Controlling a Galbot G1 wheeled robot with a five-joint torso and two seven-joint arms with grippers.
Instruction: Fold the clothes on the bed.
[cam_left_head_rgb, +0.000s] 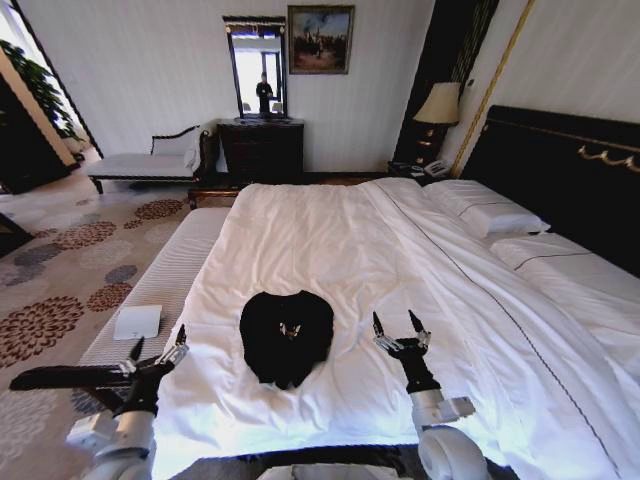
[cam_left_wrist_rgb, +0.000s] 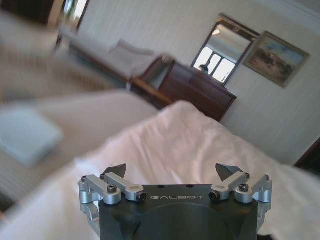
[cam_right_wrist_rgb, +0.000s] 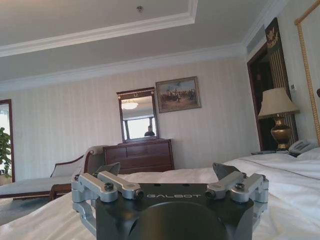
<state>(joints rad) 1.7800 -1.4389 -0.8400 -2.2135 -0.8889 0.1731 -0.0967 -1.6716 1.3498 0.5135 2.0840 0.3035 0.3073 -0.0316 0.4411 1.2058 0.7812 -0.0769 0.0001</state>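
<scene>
Left gripper (cam_left_head_rgb: 158, 347) hangs spread wide at the bed (cam_left_head_rgb: 330, 230) edge, eight o'clock of the bunched black T-shirt (cam_left_head_rgb: 286, 336); right gripper (cam_left_head_rgb: 400, 328), also wide, at three o'clock. Risk: pinching duvet (cam_left_head_rgb: 300, 215) with the shirt, dragging both.

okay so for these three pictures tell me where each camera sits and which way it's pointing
Head view: on the robot's head, looking down the bed at the black T-shirt; left end effector and right end effector both open.
Left wrist view: behind the left end effector, facing across the duvet.
Right wrist view: behind the right end effector, level.
Shared: mirror and dresser.
</scene>
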